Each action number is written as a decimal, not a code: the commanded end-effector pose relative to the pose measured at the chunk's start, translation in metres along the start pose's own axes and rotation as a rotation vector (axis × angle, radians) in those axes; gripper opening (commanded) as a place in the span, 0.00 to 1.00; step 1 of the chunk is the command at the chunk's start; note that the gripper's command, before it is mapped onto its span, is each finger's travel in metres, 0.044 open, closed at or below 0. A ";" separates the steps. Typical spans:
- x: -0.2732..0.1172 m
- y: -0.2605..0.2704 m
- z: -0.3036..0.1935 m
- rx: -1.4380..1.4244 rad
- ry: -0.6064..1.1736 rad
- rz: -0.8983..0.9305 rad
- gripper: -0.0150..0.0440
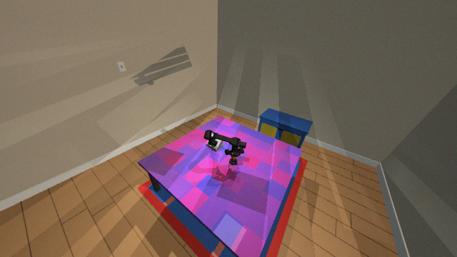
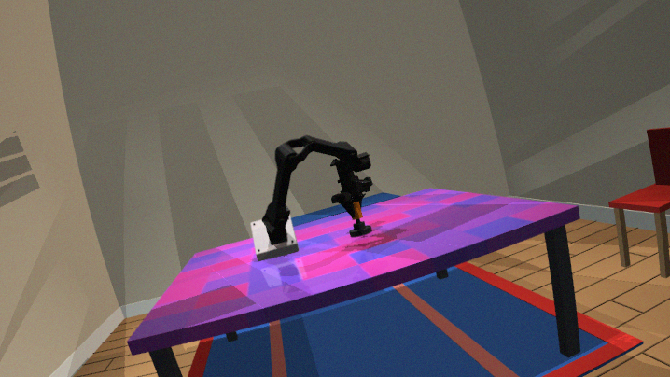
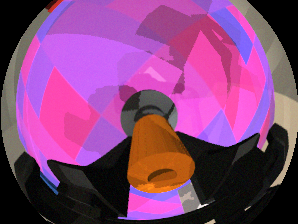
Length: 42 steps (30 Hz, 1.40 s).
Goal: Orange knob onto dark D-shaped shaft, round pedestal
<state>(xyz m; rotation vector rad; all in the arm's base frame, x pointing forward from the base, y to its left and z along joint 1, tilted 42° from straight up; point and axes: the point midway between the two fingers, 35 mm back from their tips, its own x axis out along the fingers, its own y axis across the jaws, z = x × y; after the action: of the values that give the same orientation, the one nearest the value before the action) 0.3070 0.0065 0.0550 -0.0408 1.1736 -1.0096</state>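
one orange knob (image 1: 233, 156) (image 2: 357, 210) (image 3: 161, 155), long axis near upright, clamped in the part-open pincer (image 1: 233, 154) (image 2: 355, 206) (image 3: 161, 162)

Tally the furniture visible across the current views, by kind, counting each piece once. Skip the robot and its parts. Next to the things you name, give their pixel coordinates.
Table (image 1: 198, 194) (image 2: 328, 262): 1
Blue cabinet (image 1: 286, 119): 1
Red chair (image 2: 644, 197): 1
Total: 3
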 end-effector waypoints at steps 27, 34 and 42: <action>-0.002 0.001 0.000 0.218 -0.001 0.002 0.25; 0.000 0.001 0.000 0.218 -0.001 0.002 0.25; 0.000 0.001 0.000 0.218 -0.001 0.002 0.25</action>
<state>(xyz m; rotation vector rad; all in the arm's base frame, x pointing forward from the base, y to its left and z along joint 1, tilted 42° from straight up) 0.3067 0.0066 0.0545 0.1252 1.0622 -1.1280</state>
